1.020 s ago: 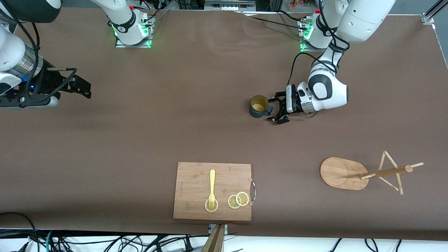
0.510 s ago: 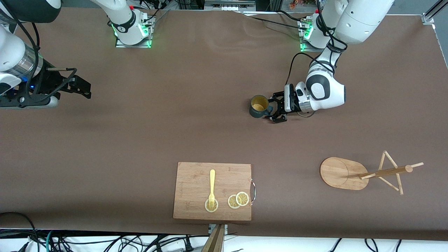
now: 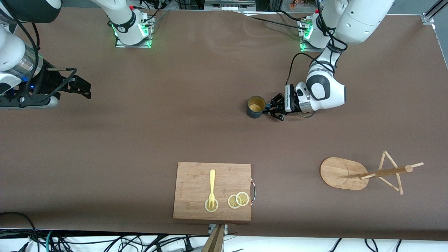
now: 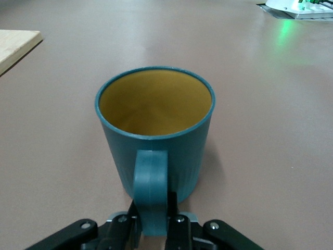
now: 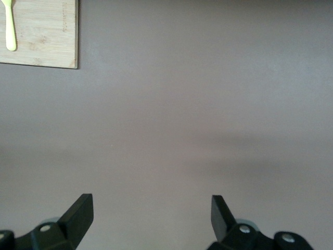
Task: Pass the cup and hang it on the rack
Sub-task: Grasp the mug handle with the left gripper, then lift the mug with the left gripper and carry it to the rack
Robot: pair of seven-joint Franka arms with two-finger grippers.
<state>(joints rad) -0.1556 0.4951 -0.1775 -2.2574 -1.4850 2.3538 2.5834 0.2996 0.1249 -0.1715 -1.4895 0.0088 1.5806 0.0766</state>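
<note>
We see the left hand (image 3: 272,110) low at the tabletop (image 3: 175,122), fingers (image 4: 177,229) clenched on the loop handle (image 4: 151,192) of the cup (image 3: 256,106), one finger each side of the loop per the left wrist view. Cup is upright, dark teal outside w/ faint ribs, yellow-ochre inside, sits on the tabletop toward the left arm's end, handle pointing at the hand. We can't tell if it's lifted at all; looks to be resting on the surface. Right hand (image 3: 82,87) waits over the right arm's end of the tabletop, well apart from the cup, fingers (image 5: 78,213) spread wide w/ nothing between them, bare brown surface and a corner of the cutting board w/ the fork in the right wrist view. Rack (image 3: 364,172) stands nearer the front camera than the cup, toward the left arm's end: flat oval base, post, thin pegs, nothing hung on them. Cutting board (image 3: 212,190) is near the front edge, about mid-tabletop, w/ a yellow fork (image 3: 211,187) and three lemon slices (image 3: 238,200) on it; fork tines lie on one slice, other two slices overlap just beside the board's metal handle (image 3: 253,190).
</note>
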